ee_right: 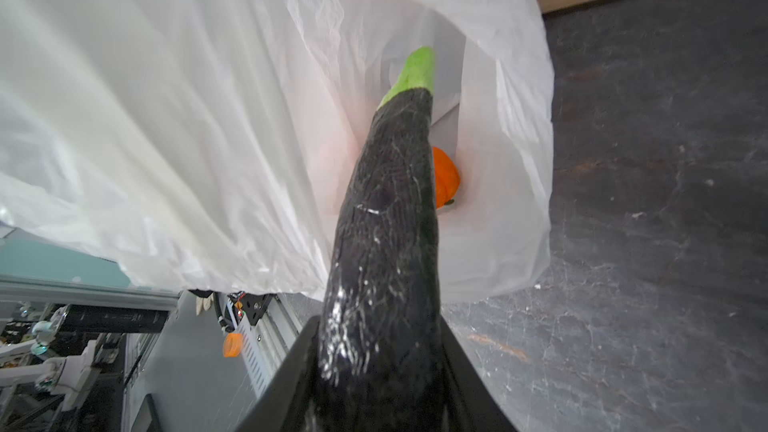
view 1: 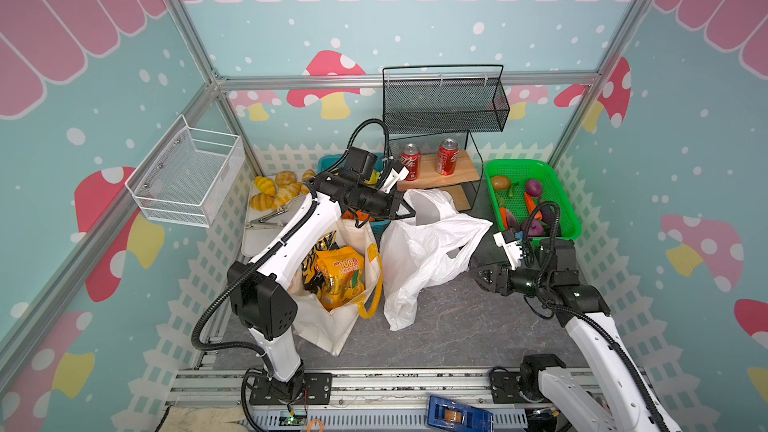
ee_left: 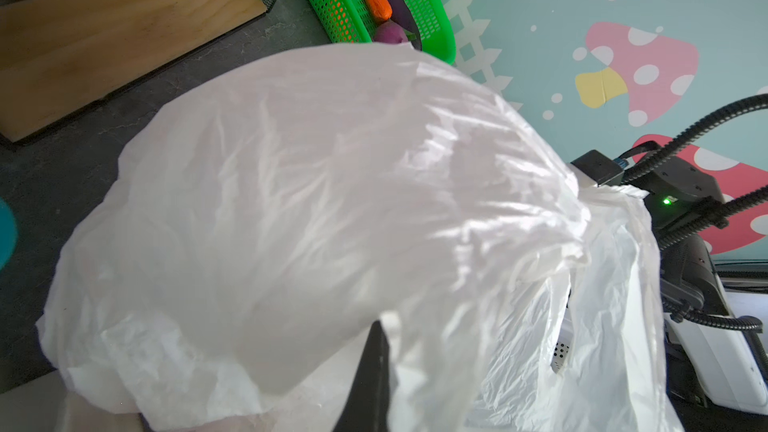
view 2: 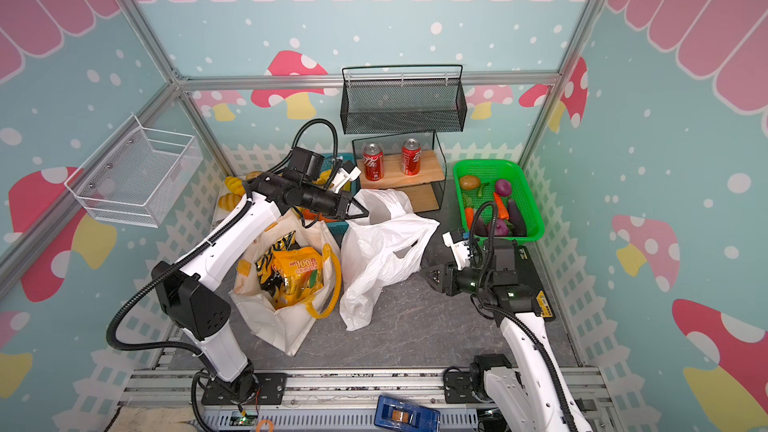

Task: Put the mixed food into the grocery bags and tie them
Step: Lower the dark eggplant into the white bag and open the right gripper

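Tabletop [ee_right: 644,201], eggplant [ee_right: 390,209] in right end effector [ee_right: 379,326]

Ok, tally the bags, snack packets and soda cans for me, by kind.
Grocery bags: 2 (canvas tote, white plastic bag)
Snack packets: 2 (orange-yellow packet, black-and-yellow packet), both in the tote
Red soda cans: 2
Total: 6

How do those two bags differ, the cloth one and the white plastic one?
The cream tote is cloth with yellow handles; the white plastic bag is thin and crinkled. The tote stands alone, mouth up; the plastic bag slumps, its rim pinched up by the left gripper. The tote holds snack packets; the plastic bag holds an orange vegetable, and the right gripper pokes an eggplant in. Both are open and untied.
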Motion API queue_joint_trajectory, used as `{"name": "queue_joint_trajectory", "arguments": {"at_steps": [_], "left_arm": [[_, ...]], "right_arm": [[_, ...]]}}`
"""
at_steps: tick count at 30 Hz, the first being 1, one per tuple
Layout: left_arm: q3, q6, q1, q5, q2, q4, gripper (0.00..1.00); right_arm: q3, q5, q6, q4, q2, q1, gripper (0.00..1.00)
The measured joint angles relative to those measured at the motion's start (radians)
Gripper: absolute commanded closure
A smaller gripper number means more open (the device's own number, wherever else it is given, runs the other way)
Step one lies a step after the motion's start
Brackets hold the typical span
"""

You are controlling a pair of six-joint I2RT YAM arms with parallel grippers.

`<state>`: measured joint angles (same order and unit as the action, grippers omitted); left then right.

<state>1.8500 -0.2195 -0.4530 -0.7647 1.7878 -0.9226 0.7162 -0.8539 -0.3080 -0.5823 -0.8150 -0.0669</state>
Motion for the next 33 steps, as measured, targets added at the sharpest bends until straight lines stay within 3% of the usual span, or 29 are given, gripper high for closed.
{"name": "queue_joint_trajectory", "arguments": {"at_steps": [7, 14, 24, 29, 33], "left_arm": [[0.0, 0.011, -0.004, -0.021, 0.0, 0.0, 1.0], [-0.006, 0.029, -0.023, -0.05, 0.0, 0.0, 1.0], [-0.006, 0.04, -0.03, -0.074, 0.0, 0.0, 1.0], [-0.006, 0.04, -0.03, -0.074, 0.0, 0.0, 1.0], [-0.006, 0.041, -0.03, -0.074, 0.0, 0.0, 1.0]], "right_arm": [[-0.021, -0.042, 0.016, -0.01, -0.018, -0.046, 0.79], [0.057, -0.058, 0.047, 0.093, -0.254, -0.09, 0.8], [0.105, -0.017, 0.053, 0.376, -0.408, -0.139, 0.79], [0.1, 0.097, 0.085, 0.486, -0.405, -0.139, 0.78], [0.052, 0.1, 0.079, 0.652, -0.399, -0.138, 0.78]]}}
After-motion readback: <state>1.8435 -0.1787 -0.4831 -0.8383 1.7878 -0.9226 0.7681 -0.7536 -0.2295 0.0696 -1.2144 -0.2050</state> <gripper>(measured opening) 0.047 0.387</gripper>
